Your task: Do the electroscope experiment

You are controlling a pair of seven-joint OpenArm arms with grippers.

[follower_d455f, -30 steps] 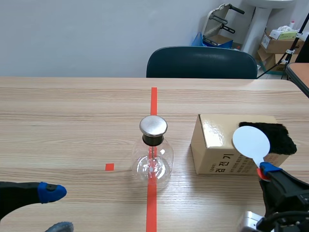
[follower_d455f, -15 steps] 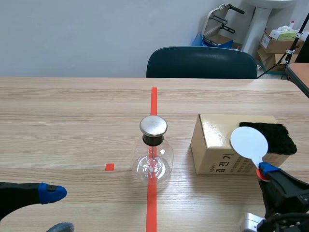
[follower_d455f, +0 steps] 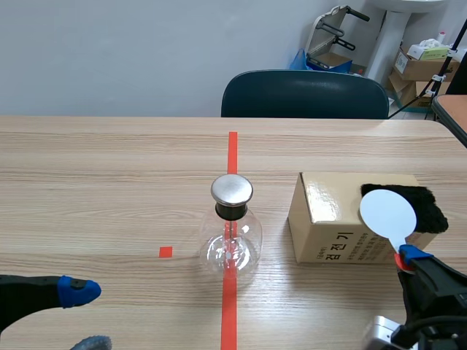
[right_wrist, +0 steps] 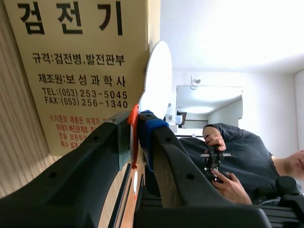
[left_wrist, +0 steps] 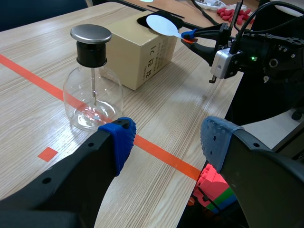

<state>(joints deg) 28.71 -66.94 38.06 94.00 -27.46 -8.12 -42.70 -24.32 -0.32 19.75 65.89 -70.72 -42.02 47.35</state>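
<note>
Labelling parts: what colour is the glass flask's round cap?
Shiny silver cap, clearest in the left wrist view.

Obs: left claw [left_wrist: 166,142] has thick matte-black fingers with blue dotted pads [left_wrist: 120,140]. The right claw [right_wrist: 137,124] has the same black build. Its wrist carries a white-grey camera block [left_wrist: 221,65], a green indicator light [left_wrist: 253,59] and looped black cables [left_wrist: 240,16].

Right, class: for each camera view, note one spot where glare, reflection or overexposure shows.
Scene view: a pale sheen across the top of the cardboard box, a highlight on the metal cap. Left wrist view: the orange tape shows red through the glass flask. Right wrist view: the background beyond the white disc is washed out to white.
</note>
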